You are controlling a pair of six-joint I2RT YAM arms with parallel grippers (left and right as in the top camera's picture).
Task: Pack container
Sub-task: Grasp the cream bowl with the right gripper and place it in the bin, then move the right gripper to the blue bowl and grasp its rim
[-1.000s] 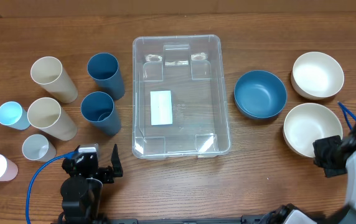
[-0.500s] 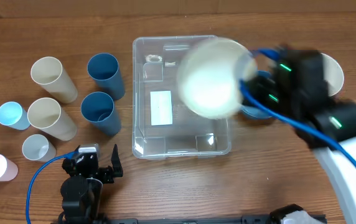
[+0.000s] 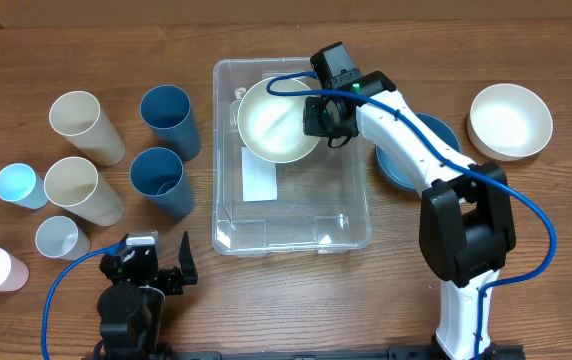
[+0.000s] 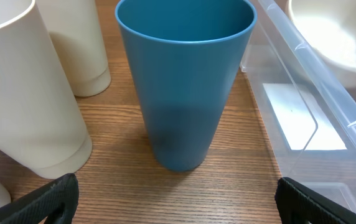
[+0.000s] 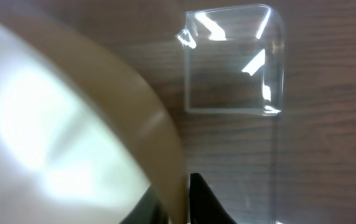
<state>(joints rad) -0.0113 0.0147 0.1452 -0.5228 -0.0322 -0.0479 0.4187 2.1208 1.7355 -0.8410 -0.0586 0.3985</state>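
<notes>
From above, the right gripper grasps the rim of a white bowl over the far half of the container, which is at the table's middle. The left gripper is released. In the left wrist view, its fingers are wide apart before a blue cup. In the right wrist view, the bowl's rim is pinched.

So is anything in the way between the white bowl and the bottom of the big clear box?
No, nothing visible. The right fingers hold the white bowl over the container's far end, and inside there is only bare floor and its flat white label.
</notes>
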